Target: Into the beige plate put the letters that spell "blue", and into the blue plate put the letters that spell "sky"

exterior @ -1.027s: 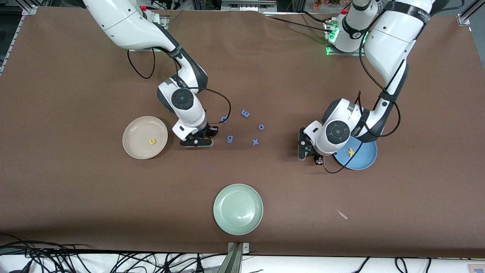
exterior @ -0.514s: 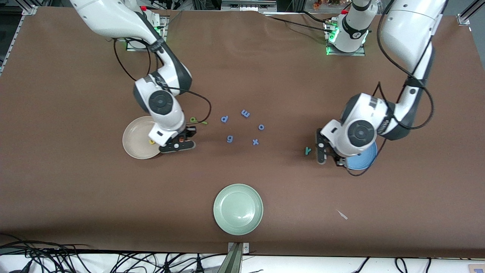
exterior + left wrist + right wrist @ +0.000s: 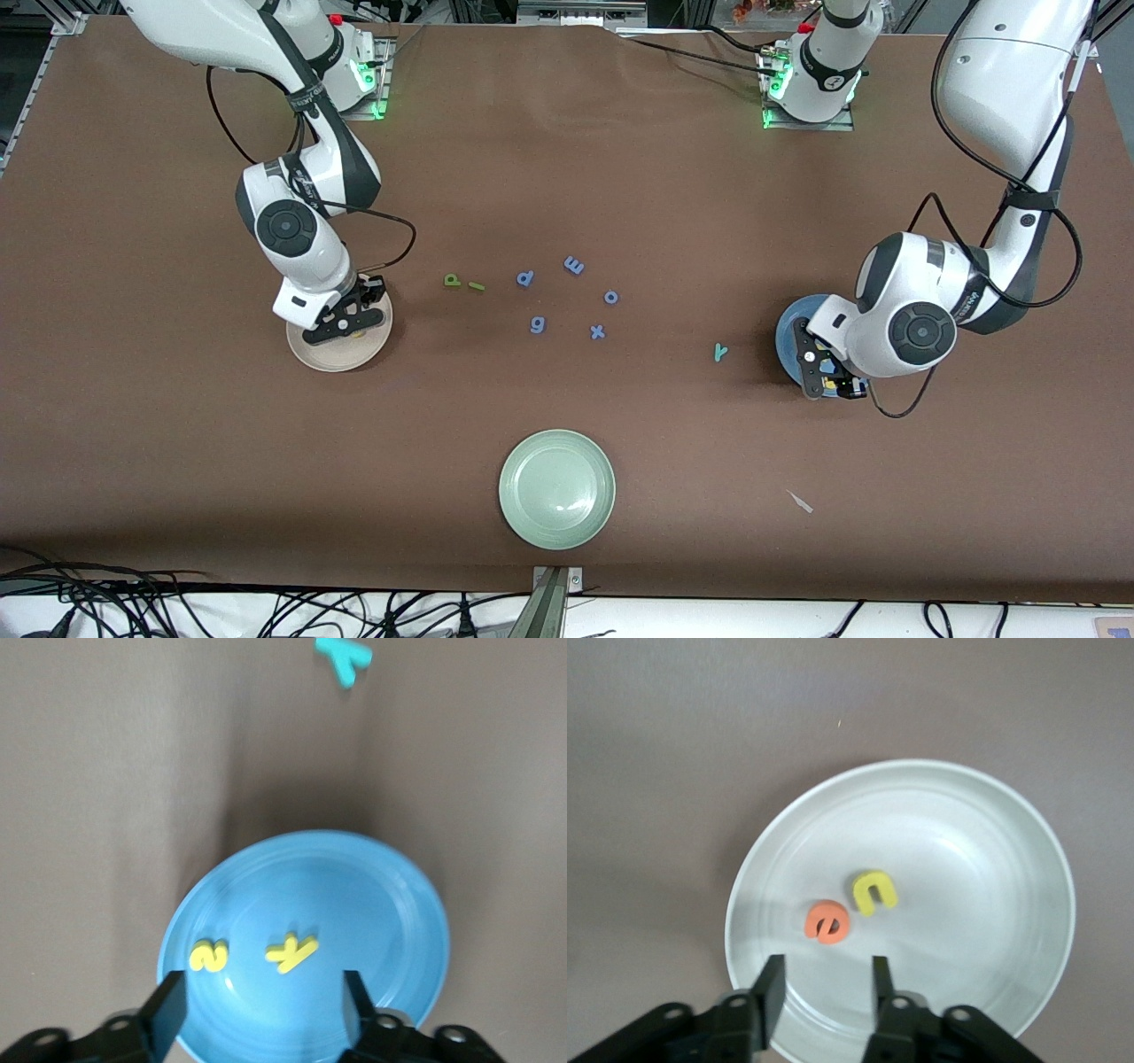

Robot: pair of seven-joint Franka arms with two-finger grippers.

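- Front view: high across the table (image 3: pixel 620 177), facing both bases.
- Left wrist view: close above the blue plate (image 3: pixel 390 904) (shared with front (image 3: pixel 787 330)).
- Right wrist view: close above the beige plate (image 3: pixel 992 850).

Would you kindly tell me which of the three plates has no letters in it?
The pale green plate, nearest the front camera. The beige plate holds an orange e and yellow u; the blue plate holds a yellow s and k.

A broad brown table (image 3: pixel 567 177) fills nearly the whole front view — matte, evenly lit, with faint creases in its covering. Metal frame rails (image 3: pixel 53 35) run at its upper corners. Along the edge nearest the camera, black cables (image 3: pixel 133 602) tangle over a white strip (image 3: pixel 709 616), and a metal bracket (image 3: pixel 554 598) sits at mid-edge.
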